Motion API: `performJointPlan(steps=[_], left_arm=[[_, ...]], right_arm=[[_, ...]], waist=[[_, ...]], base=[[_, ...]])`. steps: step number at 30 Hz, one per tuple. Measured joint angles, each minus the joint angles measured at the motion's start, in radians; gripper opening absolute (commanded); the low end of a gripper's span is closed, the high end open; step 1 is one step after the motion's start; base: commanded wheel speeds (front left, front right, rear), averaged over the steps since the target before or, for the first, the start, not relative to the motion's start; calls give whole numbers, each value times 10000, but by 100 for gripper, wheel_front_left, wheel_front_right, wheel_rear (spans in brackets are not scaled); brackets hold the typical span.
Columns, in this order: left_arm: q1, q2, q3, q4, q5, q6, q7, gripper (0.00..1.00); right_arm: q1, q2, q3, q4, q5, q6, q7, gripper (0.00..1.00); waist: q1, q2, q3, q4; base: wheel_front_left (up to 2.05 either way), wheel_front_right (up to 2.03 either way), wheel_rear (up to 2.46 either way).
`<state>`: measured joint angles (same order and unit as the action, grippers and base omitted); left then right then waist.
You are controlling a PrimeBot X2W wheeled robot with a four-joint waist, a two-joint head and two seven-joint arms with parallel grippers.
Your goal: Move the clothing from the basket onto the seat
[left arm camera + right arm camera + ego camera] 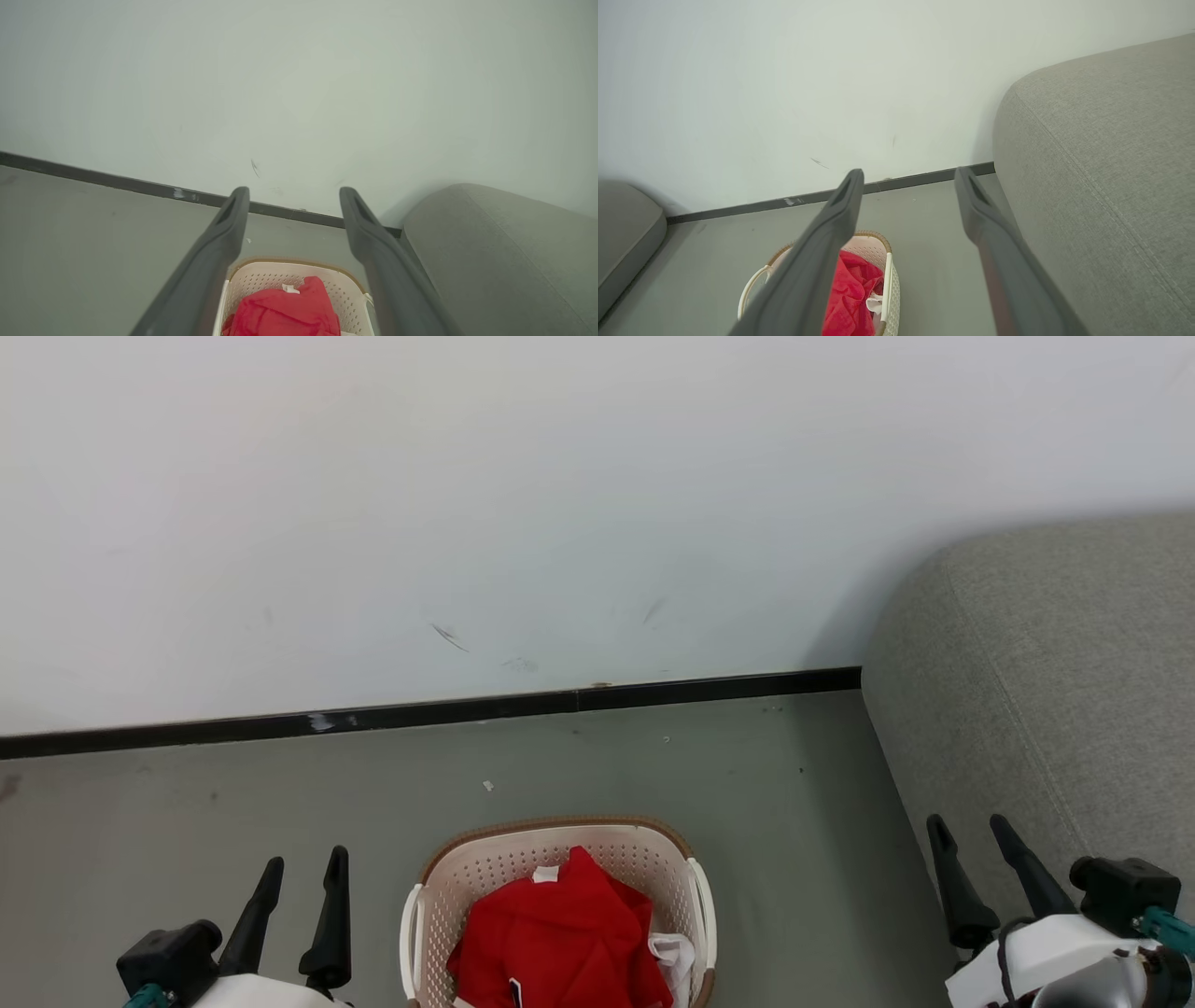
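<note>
Setting: plain domestic room, apparently a living-room corner.
Furniture: grey upholstered seat (1046,691) with stitched seams, standing by the wall (467,476).
Household item: perforated laundry basket (467,877) on the floor (233,803), holding red clothing (560,933).
Finishes: scuffed white paint, black skirting (448,711), smooth grey flooring.

Bright red across the clothing (560,943), with white trim and a small white tag. Cream for the basket (485,873), dotted with small holes, brown woven-look rim, white handles. Grey fine weave on the seat (1046,691). Dull grey floor (233,803), off-white wall (467,504) with dark scuffs, black skirting (420,714). Black fingers (329,919), white bodies on left gripper (306,859) and right gripper (968,821).
</note>
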<state>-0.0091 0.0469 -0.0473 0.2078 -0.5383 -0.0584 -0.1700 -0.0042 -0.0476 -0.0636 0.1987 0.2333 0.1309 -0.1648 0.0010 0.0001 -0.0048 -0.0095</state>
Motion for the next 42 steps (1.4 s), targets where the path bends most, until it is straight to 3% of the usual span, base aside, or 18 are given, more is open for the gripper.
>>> performJointPlan(steps=[22,42], left_arm=[[183,4,29,-337,3231,-31,-796,100],[214,-13,96,-316,3484,-198,-794,100]], right_arm=[[21,44,-115,-297,-3668,0,-828,100],[204,65,-109,-372,-3760,0,-828,100]], waist=[[-4,0,-41,-61],[-5,0,216,-177]], base=[[0,0,0],[0,0,0]])
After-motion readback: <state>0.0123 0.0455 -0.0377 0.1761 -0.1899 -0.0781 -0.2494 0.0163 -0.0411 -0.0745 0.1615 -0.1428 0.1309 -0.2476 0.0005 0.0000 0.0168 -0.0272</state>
